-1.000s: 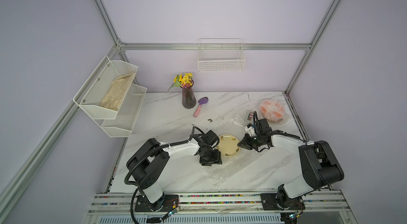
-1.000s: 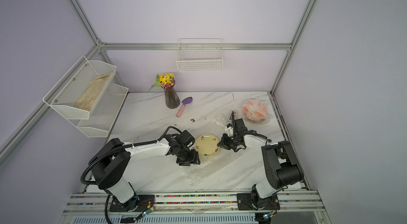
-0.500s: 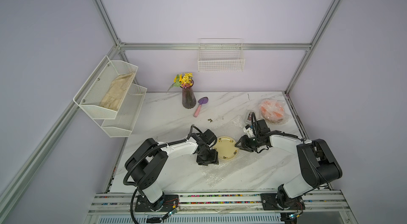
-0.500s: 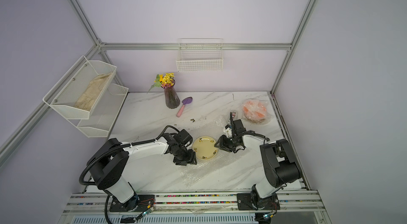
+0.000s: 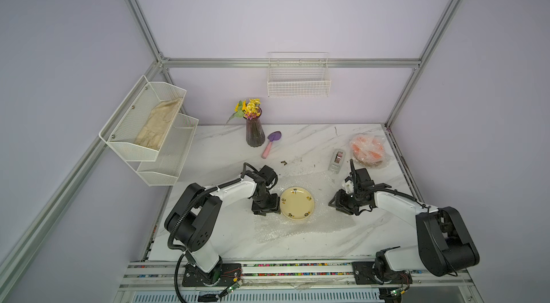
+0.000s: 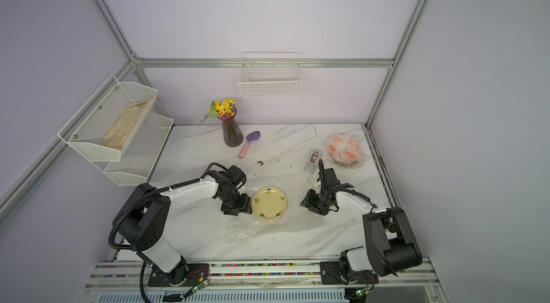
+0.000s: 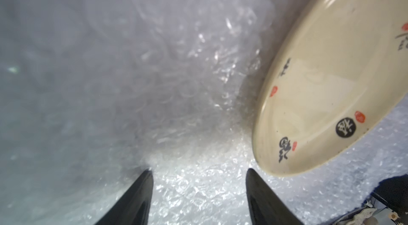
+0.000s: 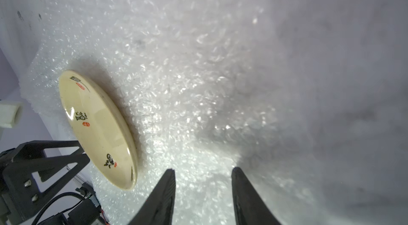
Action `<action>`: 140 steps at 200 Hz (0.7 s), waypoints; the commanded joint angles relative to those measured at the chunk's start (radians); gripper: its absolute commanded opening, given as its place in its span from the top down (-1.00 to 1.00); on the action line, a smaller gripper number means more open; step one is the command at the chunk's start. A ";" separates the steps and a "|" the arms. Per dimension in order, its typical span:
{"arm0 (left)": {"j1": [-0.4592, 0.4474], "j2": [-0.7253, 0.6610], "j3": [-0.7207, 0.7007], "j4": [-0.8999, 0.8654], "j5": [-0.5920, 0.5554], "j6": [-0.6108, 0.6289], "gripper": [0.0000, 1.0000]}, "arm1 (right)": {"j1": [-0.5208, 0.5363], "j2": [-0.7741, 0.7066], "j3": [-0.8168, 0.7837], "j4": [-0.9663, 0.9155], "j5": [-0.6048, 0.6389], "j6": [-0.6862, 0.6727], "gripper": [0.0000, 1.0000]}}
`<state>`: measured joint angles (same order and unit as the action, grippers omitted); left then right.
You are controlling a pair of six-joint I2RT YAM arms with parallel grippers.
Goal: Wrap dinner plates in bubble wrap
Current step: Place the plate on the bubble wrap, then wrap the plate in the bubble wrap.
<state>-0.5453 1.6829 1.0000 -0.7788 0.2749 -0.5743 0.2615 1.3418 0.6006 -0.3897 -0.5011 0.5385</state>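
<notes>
Dinner plate, cream [image 5: 297, 203] [image 6: 269, 203]: lies flat and right side up, unwrapped, on the bubble wrap sheet [image 5: 297, 230] near the centre of the marble table [image 5: 226, 239]. The sheet extends past the plate's rim on every side, furthest toward 3 o'clock. Small dark and red marks ring the plate [image 7: 331, 80] [image 8: 95, 128].

Left gripper [image 5: 266, 210] [image 7: 198, 170]: at the plate's 9 o'clock, just beside the rim. Its jaws are apart, with nothing between them, low over the wrap.

Right gripper [image 5: 334, 204] [image 8: 203, 169]: at the plate's 3 o'clock, clear of the rim and over the sheet's edge. Its jaws are apart and empty.

Orange plate [image 5: 366, 147]: at the table's 2 o'clock, already covered in crinkled wrap. The tape dispenser [image 5: 337, 160] stands just beside it, at its 8 o'clock.

Vase of flowers [image 5: 254, 135]: at the table's 11 o'clock.
</notes>
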 commanded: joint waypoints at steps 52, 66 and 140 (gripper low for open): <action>0.061 -0.139 0.096 -0.163 -0.001 0.074 -0.37 | 0.114 -0.207 0.070 -0.052 -0.021 -0.068 0.14; 0.061 -0.166 0.036 -0.155 0.005 0.034 -0.33 | 0.227 -0.192 0.087 -0.025 0.006 -0.153 0.17; 0.062 -0.185 -0.252 -0.045 -0.074 -0.149 -0.22 | 0.846 0.054 0.220 -0.044 0.362 -0.652 0.19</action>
<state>-0.4847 1.5070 0.8173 -0.8734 0.2153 -0.6537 0.9878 1.3186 0.7799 -0.4023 -0.3012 0.1188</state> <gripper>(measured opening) 0.611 0.406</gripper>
